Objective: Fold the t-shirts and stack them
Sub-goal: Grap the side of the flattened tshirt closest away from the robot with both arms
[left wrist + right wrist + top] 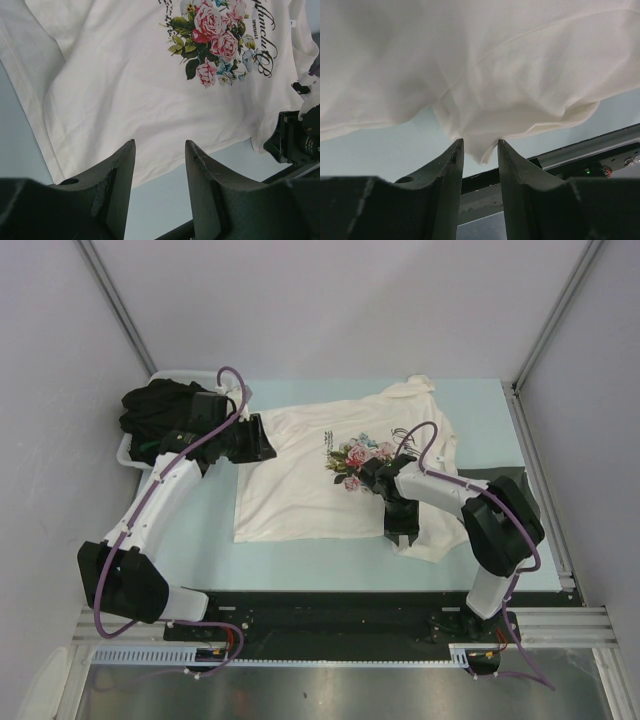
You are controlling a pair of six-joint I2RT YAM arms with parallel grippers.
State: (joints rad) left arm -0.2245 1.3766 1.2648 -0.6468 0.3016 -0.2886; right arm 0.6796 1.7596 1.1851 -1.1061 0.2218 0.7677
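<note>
The cream tee (300, 475) is spread flat on the bench (200, 540) for folding. Its near right corner is straddled by the parted right gripper (480, 142). The left gripper (160, 145) is held open at the left edge.

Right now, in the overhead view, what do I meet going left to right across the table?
Dark clothes pile in the white tub → left pincer → rose print on the cream t-shirt → right pincer.
</note>
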